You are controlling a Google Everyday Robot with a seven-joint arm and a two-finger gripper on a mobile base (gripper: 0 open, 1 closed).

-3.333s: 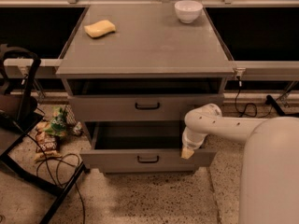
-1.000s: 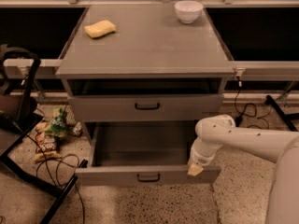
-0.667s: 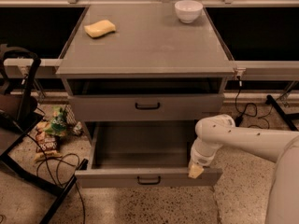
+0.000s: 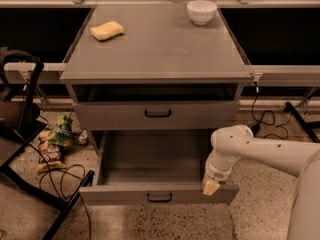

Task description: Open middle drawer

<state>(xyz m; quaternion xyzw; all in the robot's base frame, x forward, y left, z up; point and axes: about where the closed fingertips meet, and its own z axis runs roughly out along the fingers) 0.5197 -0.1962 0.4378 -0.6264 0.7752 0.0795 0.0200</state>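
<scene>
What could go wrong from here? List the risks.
The tool rests at the right end of the pulled-out grey metal middle drawer, away from its small black loop handle; pulling there may skew it or slip.
Loose black cables lie on the floor near its left corner and could snag.

The middle drawer [image 4: 150,159] is grey with a black handle [image 4: 159,197]. The cream tool [image 4: 210,186] sits at its front right corner. The grey bench [image 4: 160,51] holds a yellow sponge [image 4: 107,30] and a white bowl [image 4: 202,11].

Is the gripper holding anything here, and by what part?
Cannot be told. The gripper sits at the right end of the pulled-out drawer's front panel, away from its handle.
</scene>
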